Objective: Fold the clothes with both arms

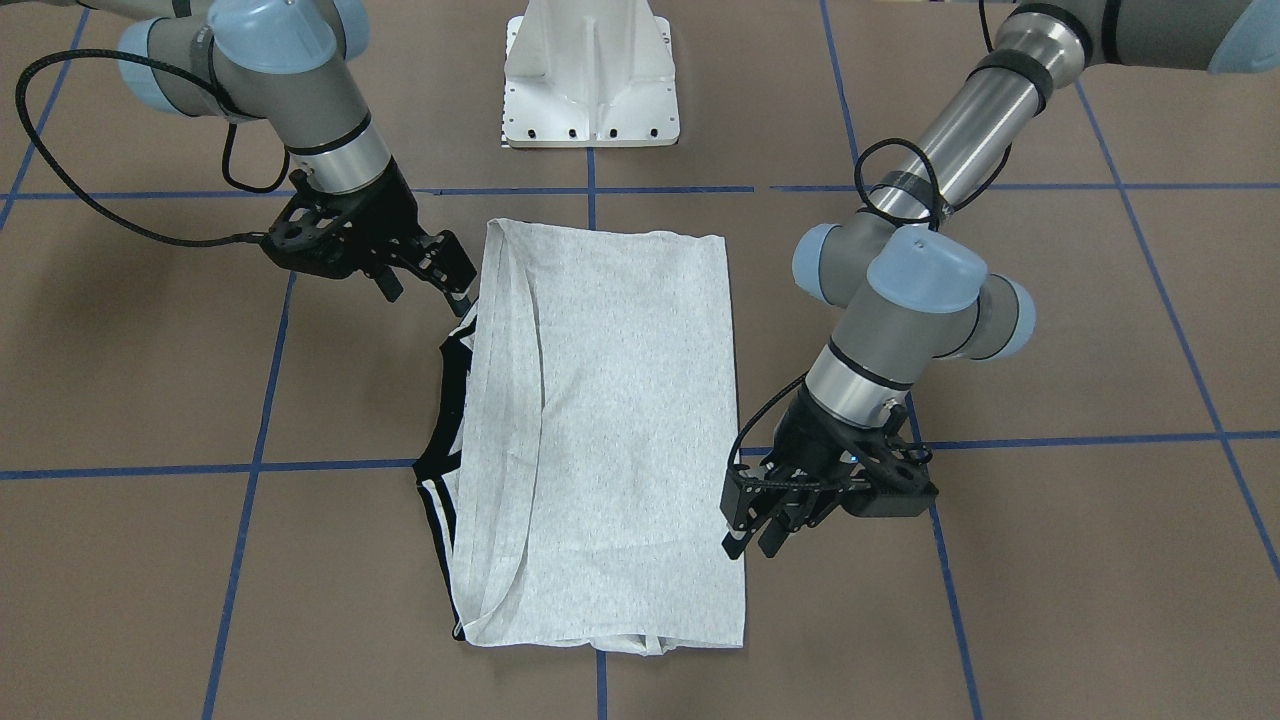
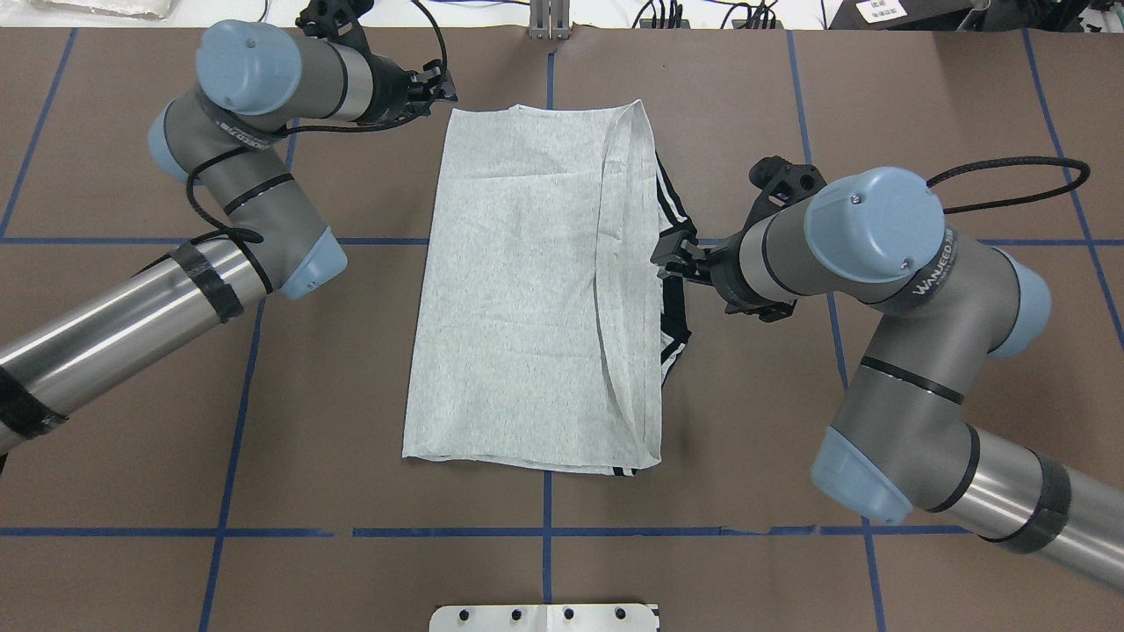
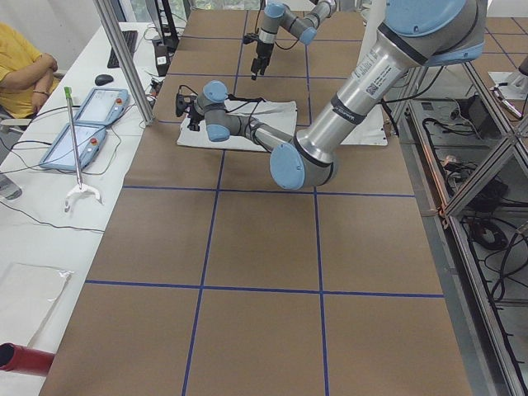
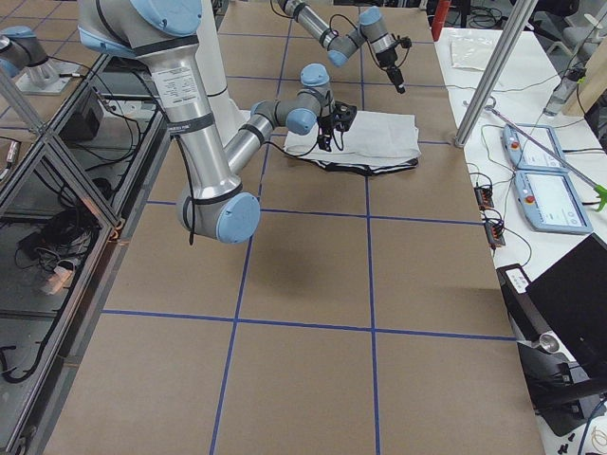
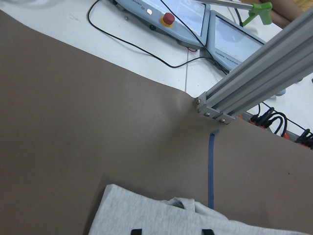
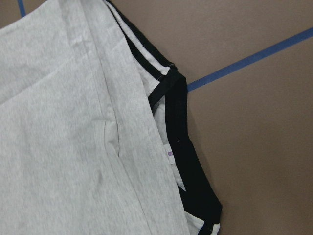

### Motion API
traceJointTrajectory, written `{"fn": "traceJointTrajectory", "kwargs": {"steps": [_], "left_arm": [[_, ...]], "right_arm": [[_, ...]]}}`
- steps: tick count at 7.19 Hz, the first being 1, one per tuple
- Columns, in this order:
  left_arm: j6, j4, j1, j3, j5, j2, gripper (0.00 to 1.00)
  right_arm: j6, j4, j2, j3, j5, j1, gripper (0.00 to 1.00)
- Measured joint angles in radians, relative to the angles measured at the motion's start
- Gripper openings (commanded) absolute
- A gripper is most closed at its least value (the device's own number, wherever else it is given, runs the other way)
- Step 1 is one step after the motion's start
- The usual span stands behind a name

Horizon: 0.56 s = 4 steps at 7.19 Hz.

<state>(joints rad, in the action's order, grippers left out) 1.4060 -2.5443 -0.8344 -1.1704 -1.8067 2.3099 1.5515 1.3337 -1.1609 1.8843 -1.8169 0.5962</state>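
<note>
Counted one T-shirt (image 2: 527, 290) and two arms (left arm (image 2: 255, 193), right arm (image 2: 878, 237)). Each had one gripper (left gripper (image 1: 750, 545), right gripper (image 1: 430, 292)), so two total. There was also one white pedestal (image 1: 590, 90), two pendants (image 3: 101, 106) (image 3: 70, 147) and one person (image 3: 21, 70).

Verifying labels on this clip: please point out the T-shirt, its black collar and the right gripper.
T-shirt (image 2: 527, 290): overhead exterior view, middle of the folded grey fabric.
black collar (image 6: 180, 122): right wrist view, on the black band.
right gripper (image 2: 666, 254): overhead exterior view, midway between its fingertips.
</note>
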Motion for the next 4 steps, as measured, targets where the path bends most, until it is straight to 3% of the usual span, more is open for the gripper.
{"fn": "traceJointTrajectory", "kwargs": {"steps": [4], "left_arm": [[-0.011, -0.001, -0.004, -0.125, -0.008, -0.111, 0.51]], "right_arm": [[-0.395, 0.193, 0.118, -0.084, 0.017, -0.091, 1.0]]}}
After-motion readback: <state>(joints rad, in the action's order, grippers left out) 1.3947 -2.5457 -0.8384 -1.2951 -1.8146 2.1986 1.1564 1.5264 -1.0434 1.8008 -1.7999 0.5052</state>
